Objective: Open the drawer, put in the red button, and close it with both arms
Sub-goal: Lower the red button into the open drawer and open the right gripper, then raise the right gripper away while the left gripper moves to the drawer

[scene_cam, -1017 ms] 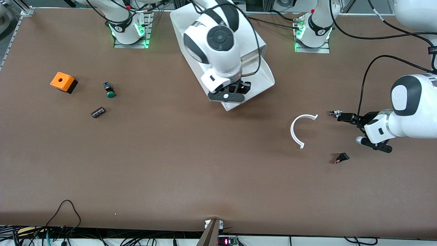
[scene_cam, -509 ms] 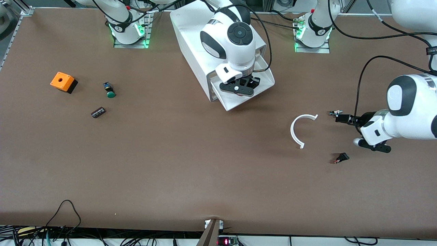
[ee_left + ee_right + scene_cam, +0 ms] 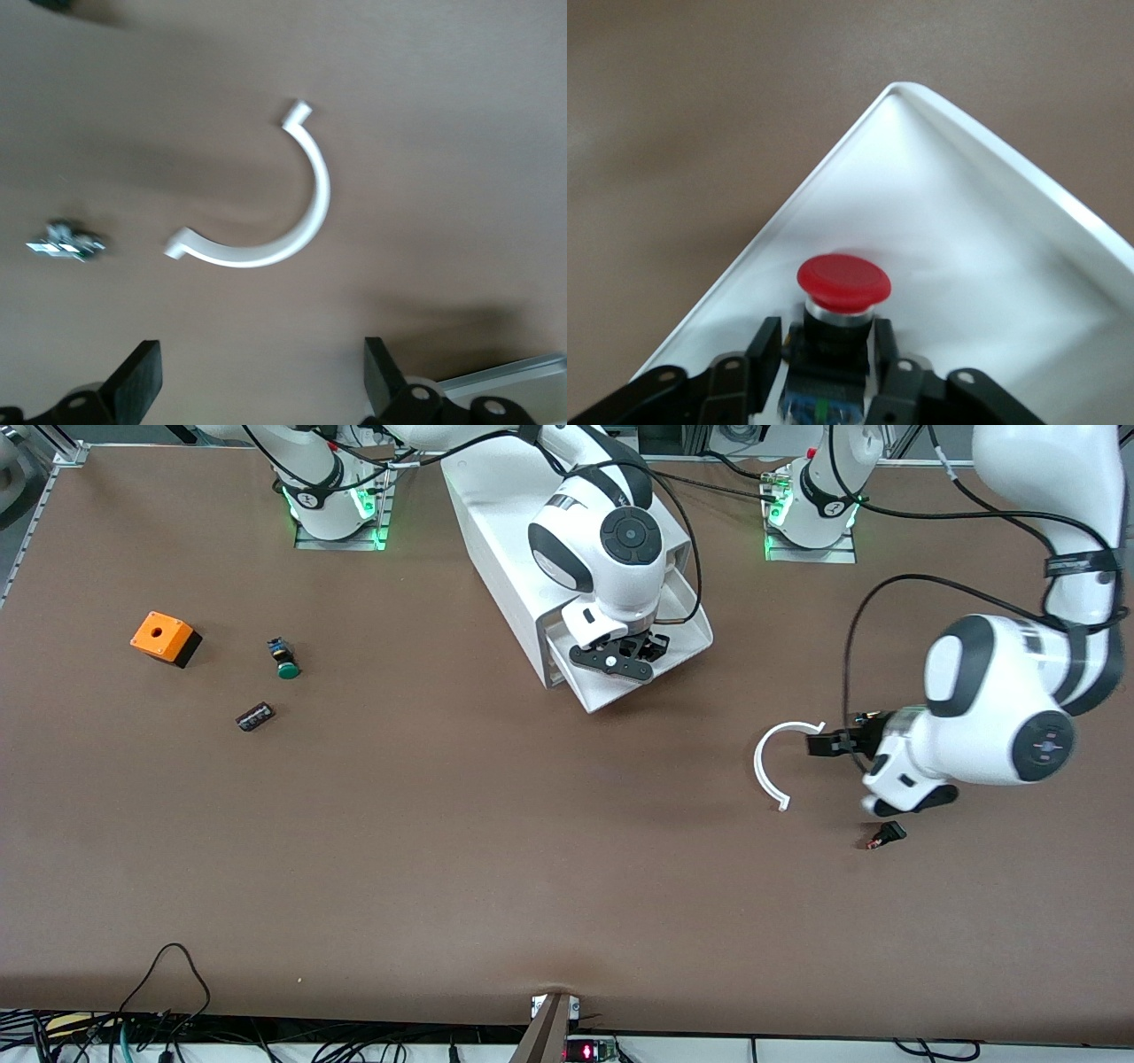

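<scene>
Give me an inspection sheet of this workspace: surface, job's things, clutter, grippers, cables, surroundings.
Surface: brown table, flat.
Job's things: drawer pulled open from the white cabinet; red button let go inside the drawer, on its floor.
Clutter: orange box, green button and small dark block toward the right arm's end; white curved piece, small metal part and small black-red part toward the left arm's end.
Grippers: right gripper opening around the red button; left gripper open over the table beside the white curved piece.
Cables: black cables at the table edge nearest the front camera.
Surroundings: metal rails and two robot bases with green lights at the far edge; small device with a red display at the near edge.
</scene>
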